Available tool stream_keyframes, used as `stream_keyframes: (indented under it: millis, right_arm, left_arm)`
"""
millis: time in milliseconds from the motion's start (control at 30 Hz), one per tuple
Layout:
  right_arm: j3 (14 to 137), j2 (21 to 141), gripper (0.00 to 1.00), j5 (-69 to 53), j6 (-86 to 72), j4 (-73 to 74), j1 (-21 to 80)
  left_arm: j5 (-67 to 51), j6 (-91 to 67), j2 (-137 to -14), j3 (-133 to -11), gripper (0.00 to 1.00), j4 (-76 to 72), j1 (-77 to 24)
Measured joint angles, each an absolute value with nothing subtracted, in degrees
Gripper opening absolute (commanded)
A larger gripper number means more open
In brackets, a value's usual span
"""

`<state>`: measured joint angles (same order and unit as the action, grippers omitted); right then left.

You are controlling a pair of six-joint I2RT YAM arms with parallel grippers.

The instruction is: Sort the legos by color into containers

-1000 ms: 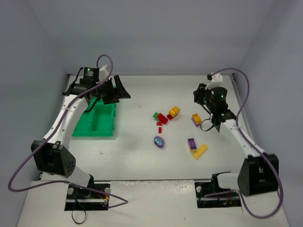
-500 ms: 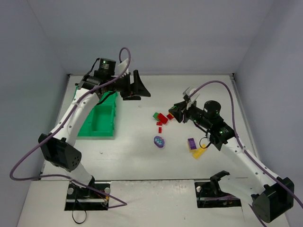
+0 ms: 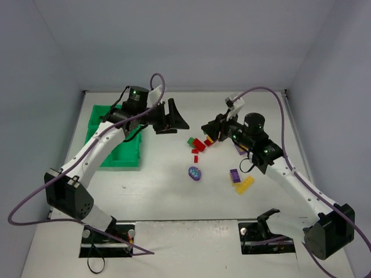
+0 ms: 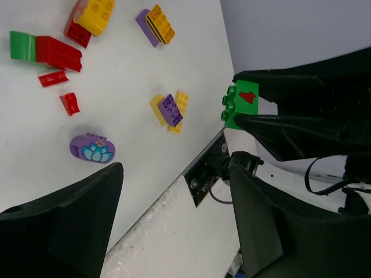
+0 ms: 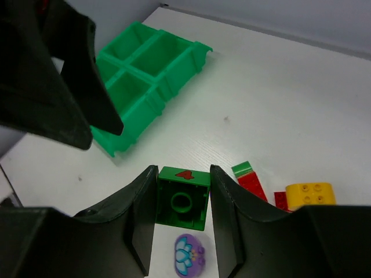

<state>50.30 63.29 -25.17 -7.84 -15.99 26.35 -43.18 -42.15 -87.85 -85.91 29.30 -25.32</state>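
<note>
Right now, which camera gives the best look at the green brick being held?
The right wrist view: the green brick sits large in the right gripper, its red mark plain. The left wrist view shows it smaller. In the top view I can't make it out.

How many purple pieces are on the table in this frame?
3: the oval patterned piece mid-table; a purple brick on yellow bricks to its right; a purple piece against a yellow brick farther back. The tray may hide more.
</note>
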Motion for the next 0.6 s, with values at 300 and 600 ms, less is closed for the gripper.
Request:
stream_keyframes:
  millis: [300, 600]
  right_arm:
    - [52.8, 66.5, 0.00, -18.6, -38.5, -15.9, 26.3]
    - [52.8, 66.5, 0.00, -14.2, -59.0, -15.8, 26.3]
  left_arm:
    - [-32.1, -34.5, -80.4, -80.8, 0.68, 19.6, -32.6]
    - [-22.6, -31.3, -80.3, -80.7, 0.68, 15.4, -36.0]
